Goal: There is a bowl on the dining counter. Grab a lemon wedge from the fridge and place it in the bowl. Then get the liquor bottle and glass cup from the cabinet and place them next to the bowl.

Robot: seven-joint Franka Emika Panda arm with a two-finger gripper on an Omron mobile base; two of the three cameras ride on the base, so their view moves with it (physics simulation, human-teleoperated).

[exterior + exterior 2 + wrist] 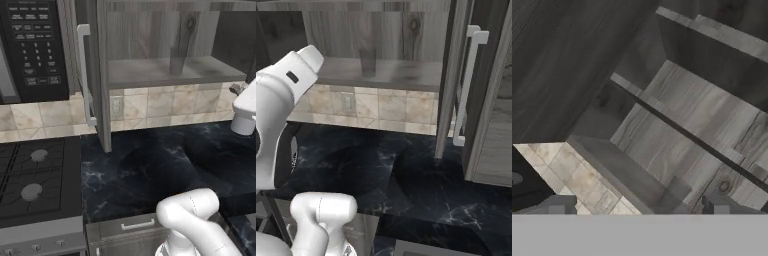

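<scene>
My jaws (638, 207) are open and hold nothing. The glass cup (177, 61) stands upright on the low shelf of the open cabinet (165, 70), just ahead of my jaws, so I judge I must reach in.

wall: beige tile backsplash (165, 107) | worktop (165, 170): black marbled | stove (35, 175): left | microwave (35, 45): above stove

A: Where is the glass cup (367, 62)?
B: It stands upright on the shelf inside the open cabinet (406, 75), left of the cabinet door's silver handle (467, 85).
</scene>
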